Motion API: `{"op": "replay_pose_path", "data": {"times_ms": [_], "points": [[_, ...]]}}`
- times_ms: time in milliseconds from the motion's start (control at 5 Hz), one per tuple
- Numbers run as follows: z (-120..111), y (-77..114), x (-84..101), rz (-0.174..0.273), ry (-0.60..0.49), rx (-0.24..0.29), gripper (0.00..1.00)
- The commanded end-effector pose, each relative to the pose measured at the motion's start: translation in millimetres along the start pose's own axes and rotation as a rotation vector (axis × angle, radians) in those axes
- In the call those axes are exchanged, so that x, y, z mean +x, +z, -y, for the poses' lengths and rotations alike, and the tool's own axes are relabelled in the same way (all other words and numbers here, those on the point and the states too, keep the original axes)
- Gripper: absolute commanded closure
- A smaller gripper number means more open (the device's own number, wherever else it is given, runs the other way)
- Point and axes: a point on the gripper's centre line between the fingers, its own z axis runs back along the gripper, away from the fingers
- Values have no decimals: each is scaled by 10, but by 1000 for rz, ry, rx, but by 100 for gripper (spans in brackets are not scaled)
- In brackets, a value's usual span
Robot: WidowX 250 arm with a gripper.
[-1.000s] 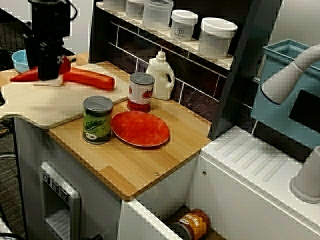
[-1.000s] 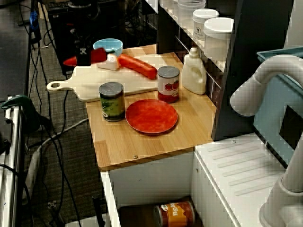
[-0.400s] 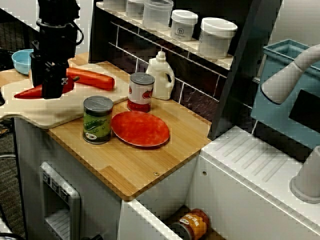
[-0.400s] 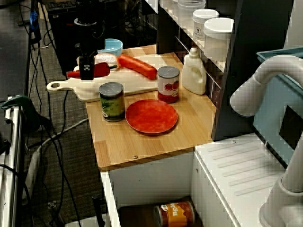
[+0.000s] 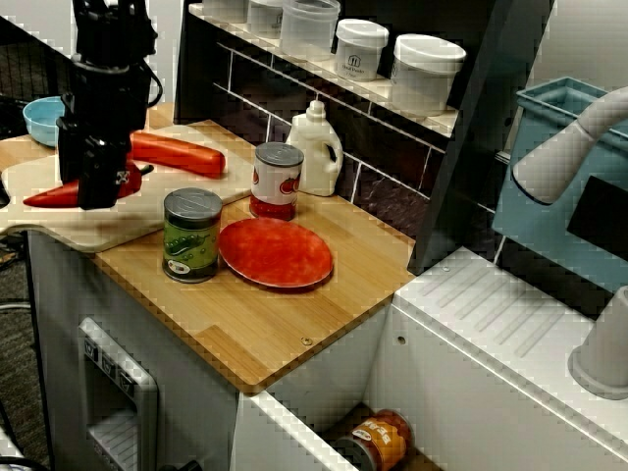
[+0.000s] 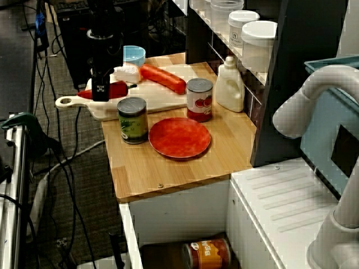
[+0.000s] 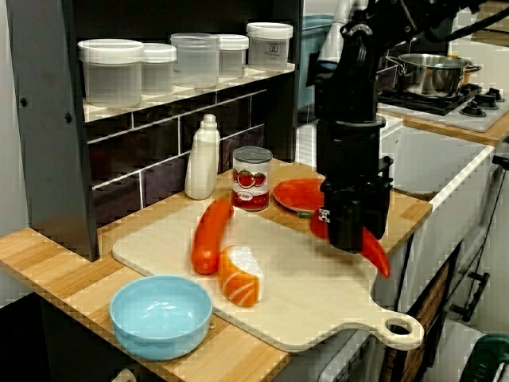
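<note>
The black gripper (image 7: 350,232) is clamped on a red chili pepper (image 7: 376,253), holding it crosswise low over the handle end of the pale cutting board (image 7: 302,306). Whether the pepper's tip touches the wood cannot be told. Farther along the board lie a carrot (image 7: 208,235) and a salmon sushi piece (image 7: 238,275). A green-labelled can (image 5: 191,235) stands just beside the board, next to a red plate (image 5: 275,252) and a tomato can (image 5: 278,180).

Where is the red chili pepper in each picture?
Near view: far left, red chili pepper in the jaws.
High view: upper left, red chili pepper poking from the jaws.
Low view: right of centre, red chili pepper tip below the jaws.
Shared landmark: the tomato can.
</note>
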Motion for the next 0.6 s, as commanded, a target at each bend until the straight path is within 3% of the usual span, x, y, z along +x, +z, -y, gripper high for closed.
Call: {"op": "replay_pose_path", "data": {"times_ms": [0, 400], "points": [[6, -99, 14, -9, -24, 34, 100], [-18, -85, 37, -7, -16, 34, 100]]}}
